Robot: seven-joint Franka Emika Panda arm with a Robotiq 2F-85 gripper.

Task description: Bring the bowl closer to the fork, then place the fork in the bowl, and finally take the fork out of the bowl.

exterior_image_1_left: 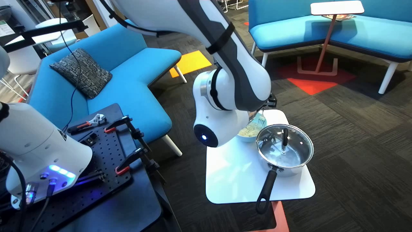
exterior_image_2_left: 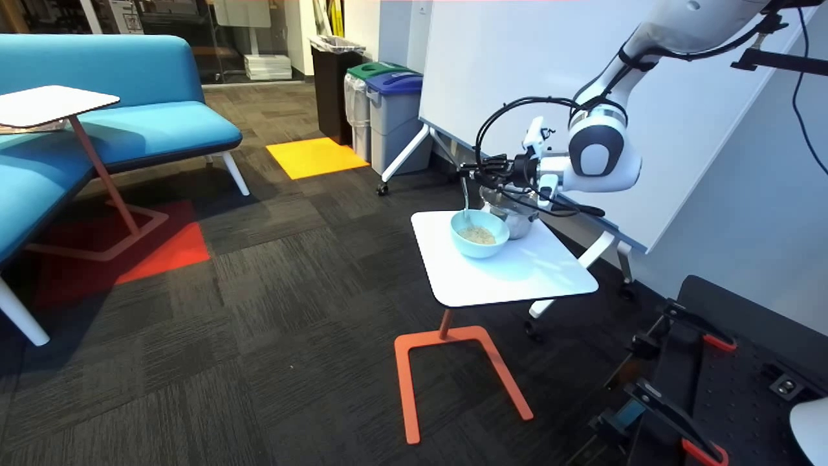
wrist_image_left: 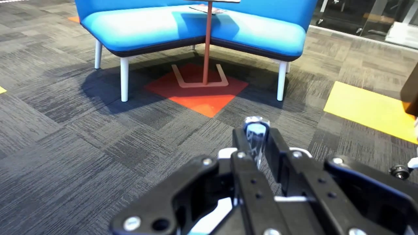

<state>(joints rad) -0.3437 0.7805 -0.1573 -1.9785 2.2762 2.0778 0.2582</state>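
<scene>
The pale blue bowl stands on the white table, with grainy cream-coloured contents inside. It also shows in an exterior view, in full. The fork hangs upright with its lower end inside the bowl's rim. Its tines show over the bowl's contents; I cannot tell if they touch them. My gripper is above the bowl, shut on the fork's upper end. In the wrist view the shiny fork handle stands between the fingertips. The arm partly hides bowl and gripper in an exterior view.
A grey metal pan with a glass lid stands right beside the bowl. Its black handle sticks out past the edge of the white table. A whiteboard stands behind the arm. A blue sofa is nearby.
</scene>
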